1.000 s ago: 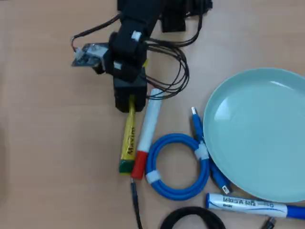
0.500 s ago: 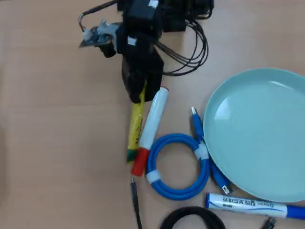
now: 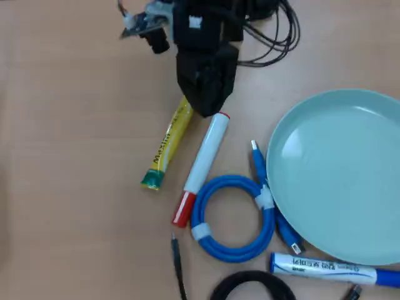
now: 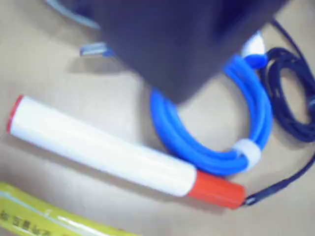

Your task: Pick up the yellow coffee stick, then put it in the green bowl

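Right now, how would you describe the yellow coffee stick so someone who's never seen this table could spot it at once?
Start in the overhead view at the big green bowl on the right, then cross leftward past the blue coiled cable and the white marker with the red cap. The yellow coffee stick lies beyond it, slanting from under the gripper: flat, yellow, lettered, green-ended.

yellow coffee stick (image 3: 165, 145) lies slanted, well apart from green bowl (image 3: 340, 175).

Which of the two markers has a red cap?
The white marker beside the yellow coffee stick; the other marker, below the green bowl, has blue.
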{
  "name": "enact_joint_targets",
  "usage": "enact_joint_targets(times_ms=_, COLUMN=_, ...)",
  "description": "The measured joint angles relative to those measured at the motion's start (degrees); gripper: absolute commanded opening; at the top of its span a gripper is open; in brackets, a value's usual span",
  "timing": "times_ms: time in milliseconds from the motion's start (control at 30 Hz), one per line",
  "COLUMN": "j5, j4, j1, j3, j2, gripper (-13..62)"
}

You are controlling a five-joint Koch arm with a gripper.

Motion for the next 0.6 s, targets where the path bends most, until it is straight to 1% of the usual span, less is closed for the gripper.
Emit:
enact_joint_targets(times_ms=233, j5=0.62, j4=0.97, j1=0.0, j3=-1.67, j2=0.0, gripper=-6.8)
enact_joint_targets(times_ms=300, j5=4.48, j4=1.14, j1=1.14, j3=-1.23, j2=0.0, gripper=-6.8)
enact_joint_targets(times_ms=467, j5=20.04, j4=1.23, j1=6.94, j3=4.57, j2=0.0, gripper=-6.1)
enact_joint_targets(times_ms=600, j5=29.97, j4=1.32, j1=8.96, j3=4.83, j2=0.0, gripper=-6.1)
